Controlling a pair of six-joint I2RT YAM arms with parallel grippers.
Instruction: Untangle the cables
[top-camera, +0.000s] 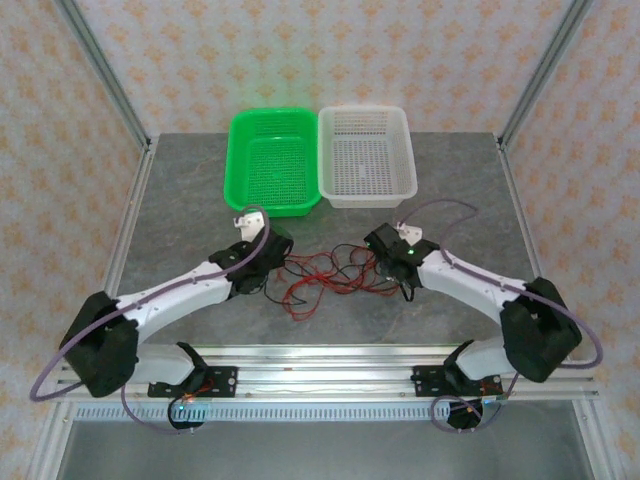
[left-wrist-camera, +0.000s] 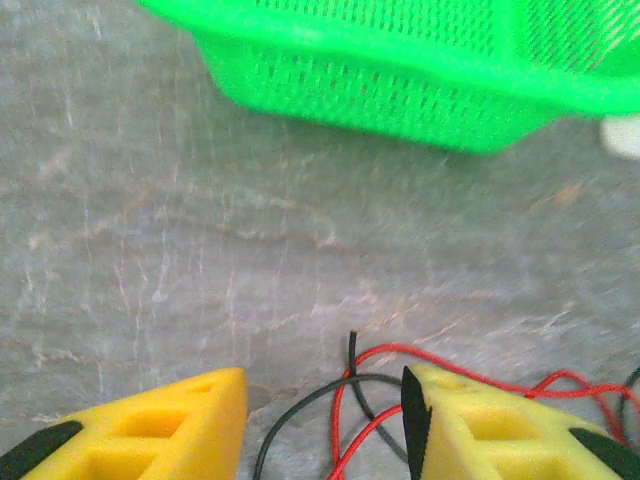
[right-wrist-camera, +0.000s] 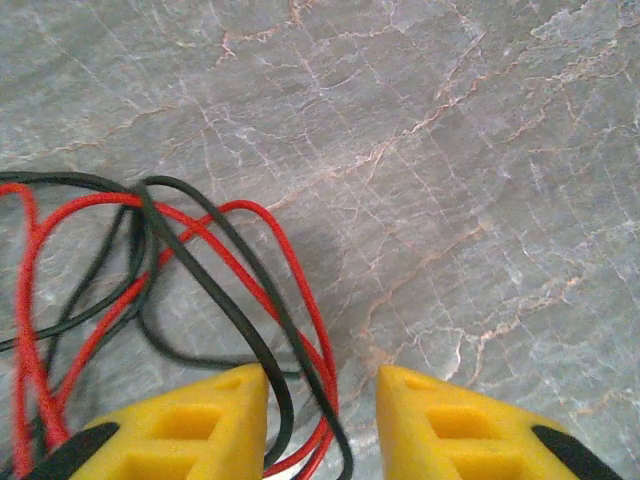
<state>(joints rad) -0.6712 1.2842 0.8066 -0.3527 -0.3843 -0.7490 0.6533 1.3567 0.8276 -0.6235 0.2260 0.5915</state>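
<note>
The red and black cables (top-camera: 325, 275) lie as one loose knot in the middle of the tabletop (top-camera: 180, 200), nearer than the green basket (top-camera: 272, 160). The left pincer (left-wrist-camera: 322, 390) stands at the knot's left end and the right pincer (right-wrist-camera: 320, 390) at its right end, probably so that each may pull one side away. Both are released: strands pass loosely through each gap, and nothing is pinched.

Tangled red and black cables (top-camera: 325, 278) lie on the grey table (top-camera: 450, 200) between left arm (top-camera: 190, 290) and right arm (top-camera: 470, 285).
</note>
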